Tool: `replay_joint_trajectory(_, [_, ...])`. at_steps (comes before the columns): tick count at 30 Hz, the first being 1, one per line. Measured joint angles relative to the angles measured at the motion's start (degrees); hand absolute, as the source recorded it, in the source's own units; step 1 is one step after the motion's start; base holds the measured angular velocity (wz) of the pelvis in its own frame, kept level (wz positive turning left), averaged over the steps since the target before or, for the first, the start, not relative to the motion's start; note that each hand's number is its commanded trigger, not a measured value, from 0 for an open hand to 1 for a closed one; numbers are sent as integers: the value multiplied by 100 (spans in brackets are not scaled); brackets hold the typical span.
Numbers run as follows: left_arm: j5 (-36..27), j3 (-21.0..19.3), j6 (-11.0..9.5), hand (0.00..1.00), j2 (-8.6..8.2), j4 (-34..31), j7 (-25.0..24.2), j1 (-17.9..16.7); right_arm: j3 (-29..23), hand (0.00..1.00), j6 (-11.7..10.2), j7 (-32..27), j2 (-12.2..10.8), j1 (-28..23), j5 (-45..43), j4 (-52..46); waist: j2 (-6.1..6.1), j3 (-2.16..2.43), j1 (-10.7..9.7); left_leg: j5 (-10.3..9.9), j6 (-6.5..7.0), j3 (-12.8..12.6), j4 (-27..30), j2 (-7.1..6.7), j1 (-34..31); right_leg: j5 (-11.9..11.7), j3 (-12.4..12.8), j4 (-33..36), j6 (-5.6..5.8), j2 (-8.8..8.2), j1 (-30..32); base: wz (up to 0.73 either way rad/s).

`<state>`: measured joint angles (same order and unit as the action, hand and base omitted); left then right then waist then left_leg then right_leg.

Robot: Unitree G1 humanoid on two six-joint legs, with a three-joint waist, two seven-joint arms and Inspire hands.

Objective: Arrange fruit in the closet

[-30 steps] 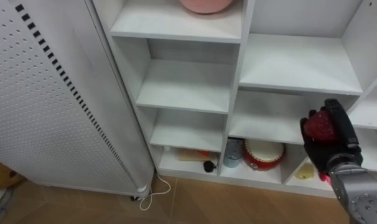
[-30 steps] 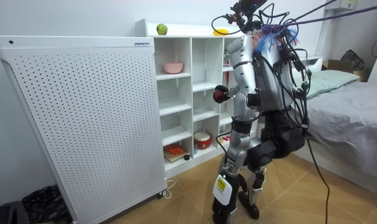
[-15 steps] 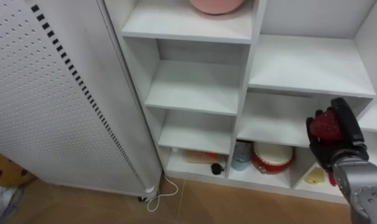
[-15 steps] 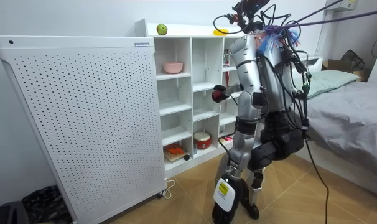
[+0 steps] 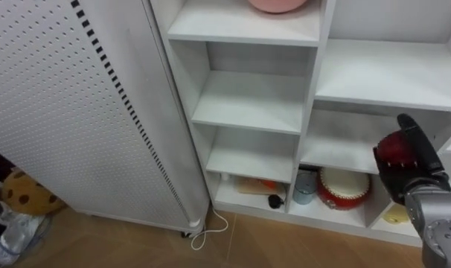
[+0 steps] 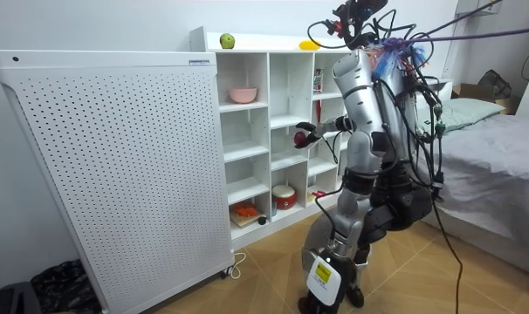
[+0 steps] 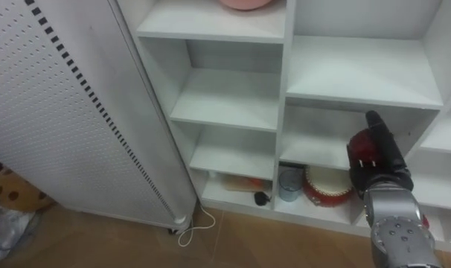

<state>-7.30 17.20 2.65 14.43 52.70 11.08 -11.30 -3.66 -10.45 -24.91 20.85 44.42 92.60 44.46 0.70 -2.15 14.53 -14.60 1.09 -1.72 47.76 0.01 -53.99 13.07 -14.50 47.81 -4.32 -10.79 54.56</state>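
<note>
I have the white perforated panel [image 5: 69, 112] standing at the left, beside the open white closet [image 5: 249, 104], and the robot stands facing the shelves. A pink bowl [image 5: 277, 4] rests on an upper shelf and a round red tin [image 5: 343, 187] sits in a bottom compartment. The right hand [image 5: 417, 177] is raised before the right-hand compartments, fingers clasped round the red fruit [image 5: 393, 149], held clear of the shelves.
</note>
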Motion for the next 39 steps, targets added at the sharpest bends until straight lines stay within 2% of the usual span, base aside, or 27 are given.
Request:
replay_joint_trajectory(6, [-4,11,11,0,0,-24,-4,-22,8,0,6,37,0,0,-14,14,-3,0,-5,2,-3,1,6,1,-33,0,-21,2,0,-12,26,0])
replay_joint_trajectory(10, [-19,129,14,0,7,-45,-26,-24,19,0,47,89,0,0,-36,18,-1,-1,-19,8,-10,9,-20,-56,-31,0,-6,8,0,-18,44,0])
replay_joint_trajectory(14, [-258,208,26,0,18,-143,-25,-28,20,0,52,192,-1,0,-34,19,11,-6,-23,9,-11,14,-34,-65,-26,0,-6,7,-1,-23,43,0])
replay_joint_trajectory(18, [-646,230,-14,0,38,-212,31,-33,30,0,55,193,-4,0,-25,19,52,-13,-23,8,-10,17,-37,-63,-26,-1,-15,2,-1,-23,39,0])
replay_joint_trajectory(24, [-828,237,-11,0,93,-216,244,-71,30,0,72,193,-11,0,-24,19,155,-34,-27,7,-9,22,-36,-62,-23,-3,-20,-11,-1,-20,32,0])
replay_joint_trajectory(29, [-815,273,-9,0,99,-231,244,-88,30,0,233,216,-11,-45,-31,65,164,-35,-27,-3,5,24,-60,-55,115,-15,-26,-68,20,-3,-123,0])
replay_joint_trajectory(31, [-782,284,5,0,99,-230,214,-95,71,0,260,368,-14,-122,-31,110,154,-36,-7,2,0,26,-163,12,249,-31,-58,-235,35,57,-291,-6])
replay_joint_trajectory(35, [-662,295,166,0,98,-199,53,-93,258,0,343,821,-20,-292,-26,666,139,-45,7,8,-8,67,-356,36,600,-74,-131,-503,61,114,-691,-1])
replay_joint_trajectory(39, [-573,311,259,0,99,-75,-212,-52,659,0,533,1565,-53,-783,-298,1457,55,-83,11,12,-16,97,-674,52,1131,-142,-138,-904,120,245,-1249,-3])
